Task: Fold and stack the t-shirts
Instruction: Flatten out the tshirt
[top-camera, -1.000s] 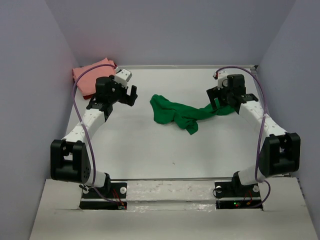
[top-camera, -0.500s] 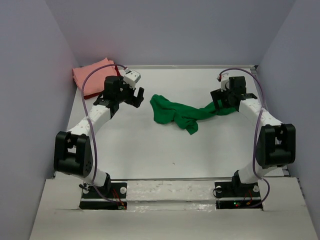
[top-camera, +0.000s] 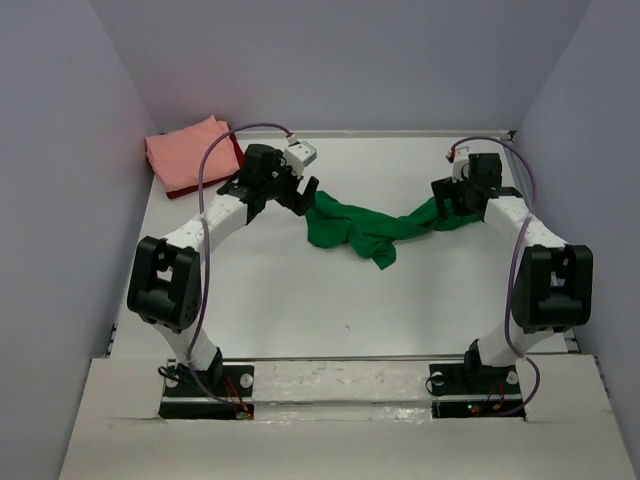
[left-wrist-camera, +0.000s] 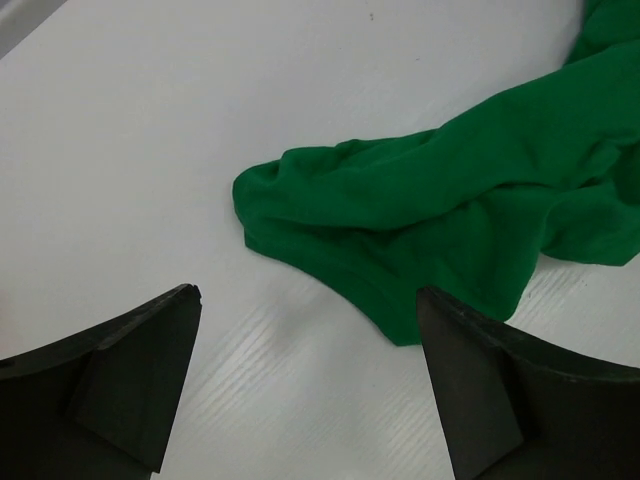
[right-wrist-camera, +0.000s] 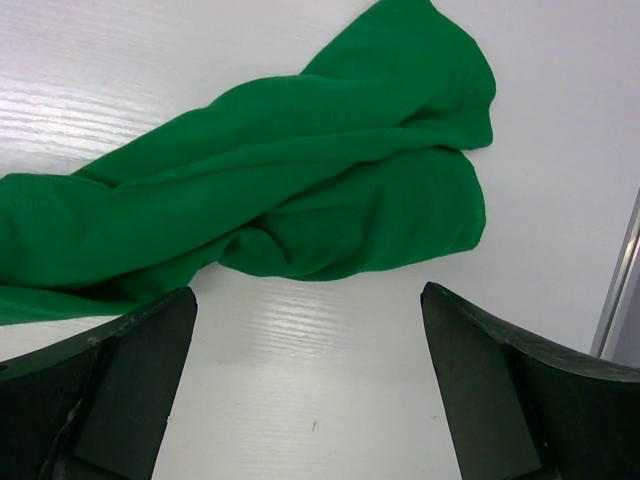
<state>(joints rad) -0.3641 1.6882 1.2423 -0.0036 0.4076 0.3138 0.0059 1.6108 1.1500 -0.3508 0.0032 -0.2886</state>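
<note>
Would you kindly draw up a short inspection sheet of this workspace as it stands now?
Surface: white table, bare apart from the shirts.
Job's things: green t-shirt crumpled and stretched across the middle, unfolded; salmon pink t-shirt lying flat in the far left corner.
Clutter: nothing seen.
Grippers: left gripper open, at the green t-shirt's left end; right gripper open, at its right end; neither holds anything.
Cables: purple cables loop along both arms, clear of the cloth.
Surroundings: plain pale walls on three sides.
</note>
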